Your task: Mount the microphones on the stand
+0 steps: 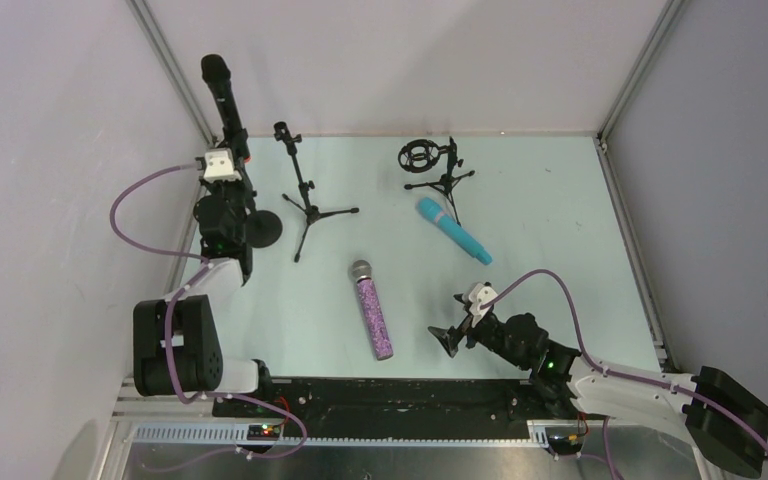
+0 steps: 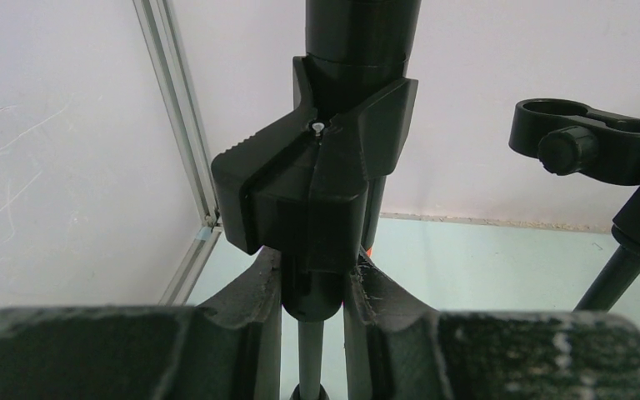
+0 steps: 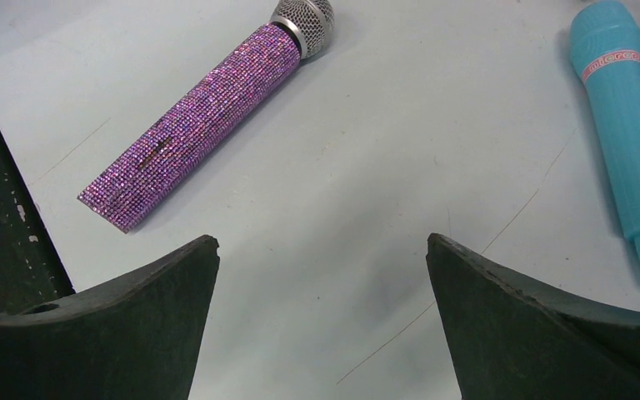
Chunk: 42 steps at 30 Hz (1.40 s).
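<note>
— Jaws, left side?
— Nearly together on the left gripper (image 2: 312, 279), clamped on the neck of the round-base stand (image 1: 266, 228) just under its clip (image 2: 317, 192). Upright in that clip, by the far-left corner, the black microphone (image 1: 222, 95).
— Right side?
— Spread wide on the right gripper (image 3: 321, 325). Grips nothing, hovers low over the table (image 1: 560, 250). Flat ahead-left, the purple glitter microphone (image 3: 192, 125); flat ahead-right, the turquoise microphone (image 3: 629, 150). Touches neither.

pale green table (image 1: 560, 220), white walls (image 1: 410, 60) (aluminium-framed)
</note>
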Tool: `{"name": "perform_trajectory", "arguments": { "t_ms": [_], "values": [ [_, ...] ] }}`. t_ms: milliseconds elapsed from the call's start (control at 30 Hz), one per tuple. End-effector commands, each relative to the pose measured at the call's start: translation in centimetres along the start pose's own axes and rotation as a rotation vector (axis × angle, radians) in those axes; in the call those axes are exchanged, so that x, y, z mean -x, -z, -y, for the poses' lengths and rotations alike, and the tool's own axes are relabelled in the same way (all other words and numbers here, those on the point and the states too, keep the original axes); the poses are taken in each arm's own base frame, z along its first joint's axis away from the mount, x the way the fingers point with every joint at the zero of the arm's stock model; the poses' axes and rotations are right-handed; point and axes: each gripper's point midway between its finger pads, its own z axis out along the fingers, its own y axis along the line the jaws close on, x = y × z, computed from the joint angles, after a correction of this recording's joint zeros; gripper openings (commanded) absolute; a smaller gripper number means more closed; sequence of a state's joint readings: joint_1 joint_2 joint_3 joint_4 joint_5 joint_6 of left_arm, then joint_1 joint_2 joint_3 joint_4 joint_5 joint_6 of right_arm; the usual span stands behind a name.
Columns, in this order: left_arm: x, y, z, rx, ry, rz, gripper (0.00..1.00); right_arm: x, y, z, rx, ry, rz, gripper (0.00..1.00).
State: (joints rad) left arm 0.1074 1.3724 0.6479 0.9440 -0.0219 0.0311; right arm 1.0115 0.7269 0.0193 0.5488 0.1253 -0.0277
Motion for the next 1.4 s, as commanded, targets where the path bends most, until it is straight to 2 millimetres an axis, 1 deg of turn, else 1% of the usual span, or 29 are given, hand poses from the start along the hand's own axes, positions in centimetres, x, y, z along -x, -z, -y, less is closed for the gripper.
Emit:
{"name": "perform_trajectory", "arguments": {
  "t_ms": [0, 67, 133, 200, 300, 333, 400, 500, 567, 667, 733, 767, 800, 833, 867, 900, 933, 967, 1033, 1167, 1200, 1233, 1267, 1300, 1333, 1367],
  "values": [
    [4.1, 0.2, -0.6, 0.02, -0.017, 0.147, 0.0, -0.1, 0.1, 0.3, -0.016, 0.014, 0.011, 0.99],
    [3.9, 0.3, -0.7, 0.023, -0.006, 0.144, 0.02, -0.1, 0.1, 0.3, -0.015, 0.014, 0.011, 0.99],
    [3.7, 0.3, -0.8, 0.029, 0.001, 0.142, 0.08, -0.1, 0.1, 0.3, -0.015, 0.014, 0.012, 0.99],
    [3.6, 0.4, -0.9, 0.037, 0.005, 0.139, 0.17, -0.1, 0.1, 0.3, -0.014, 0.014, 0.012, 0.99],
    [3.5, 0.4, -1.1, 0.051, 0.008, 0.137, 0.25, -0.1, 0.2, 0.4, -0.018, 0.016, 0.01, 0.99],
    [3.4, 0.4, -1.2, 0.056, 0.01, 0.134, 0.31, -0.1, 0.2, 0.4, -0.019, 0.016, 0.011, 0.99],
    [3.4, 0.5, -1.3, 0.061, 0.011, 0.133, 0.37, -0.1, 0.2, 0.4, -0.021, 0.015, 0.012, 0.99],
    [3.5, 0.6, -1.6, 0.076, 0.007, 0.134, 0.43, 0.0, 0.2, 0.4, -0.021, 0.015, 0.014, 0.99],
    [3.4, 0.6, -1.7, 0.081, -0.001, 0.134, 0.5, -0.1, 0.2, 0.4, -0.022, 0.017, 0.011, 0.99],
    [3.5, 0.7, -2.0, 0.094, -0.005, 0.133, 0.58, -0.1, 0.2, 0.4, -0.021, 0.017, 0.011, 0.99],
    [3.5, 0.7, -2.1, 0.103, -0.006, 0.132, 0.65, -0.1, 0.2, 0.4, -0.02, 0.017, 0.011, 0.99],
    [3.4, 0.8, -2.2, 0.11, -0.006, 0.128, 0.7, -0.1, 0.2, 0.4, -0.02, 0.017, 0.011, 0.99],
    [3.5, 0.8, -2.3, 0.114, -0.007, 0.129, 0.73, -0.1, 0.2, 0.4, -0.02, 0.017, 0.011, 0.99],
    [3.5, 0.9, -2.4, 0.121, -0.007, 0.127, 0.78, -0.1, 0.2, 0.4, -0.021, 0.017, 0.011, 0.99],
    [3.6, 0.9, -2.5, 0.125, -0.006, 0.129, 0.81, -0.1, 0.2, 0.4, -0.02, 0.016, 0.011, 0.99],
    [3.6, 1.0, -2.7, 0.134, -0.006, 0.127, 0.87, -0.1, 0.2, 0.4, -0.018, 0.017, 0.01, 0.99],
    [3.8, 1.1, -2.9, 0.146, -0.005, 0.129, 0.91, -0.1, 0.2, 0.4, -0.019, 0.017, 0.011, 0.99],
    [3.8, 1.2, -3.0, 0.152, -0.006, 0.128, 0.97, -0.1, 0.2, 0.3, -0.016, 0.019, 0.012, 0.99],
    [4.2, 1.4, -3.4, 0.173, -0.01, 0.132, 0.99, -0.1, 0.2, 0.4, -0.017, 0.02, 0.011, 0.99],
    [5.7, 1.9, -3.7, 0.194, -0.03, 0.156, 1.0, -0.1, 0.2, 0.3, -0.015, 0.022, 0.01, 0.99],
    [5.7, 2.0, -3.7, 0.2, -0.035, 0.151, 1.0, -0.1, 0.2, 0.4, -0.016, 0.022, 0.01, 0.99],
    [6.2, 2.3, -3.7, 0.206, -0.066, 0.155, 1.0, -0.1, 0.2, 0.3, -0.015, 0.022, 0.011, 0.99],
    [6.3, 2.3, -3.4, 0.212, -0.085, 0.145, 1.0, -0.1, 0.2, 0.4, -0.016, 0.023, 0.01, 0.99],
    [6.7, 2.6, -3.8, 0.24, -0.144, 0.14, 1.0, -0.2, 0.2, 0.4, -0.017, 0.025, 0.007, 1.0],
    [6.9, 2.6, -3.3, 0.237, -0.205, 0.125, 1.0, -0.2, 0.2, 0.4, -0.018, 0.025, 0.008, 1.0],
    [7.3, 2.9, -3.5, 0.26, -0.227, 0.123, 1.0, -0.2, 0.2, 0.4, -0.018, 0.024, 0.009, 0.99]
  ]
}}
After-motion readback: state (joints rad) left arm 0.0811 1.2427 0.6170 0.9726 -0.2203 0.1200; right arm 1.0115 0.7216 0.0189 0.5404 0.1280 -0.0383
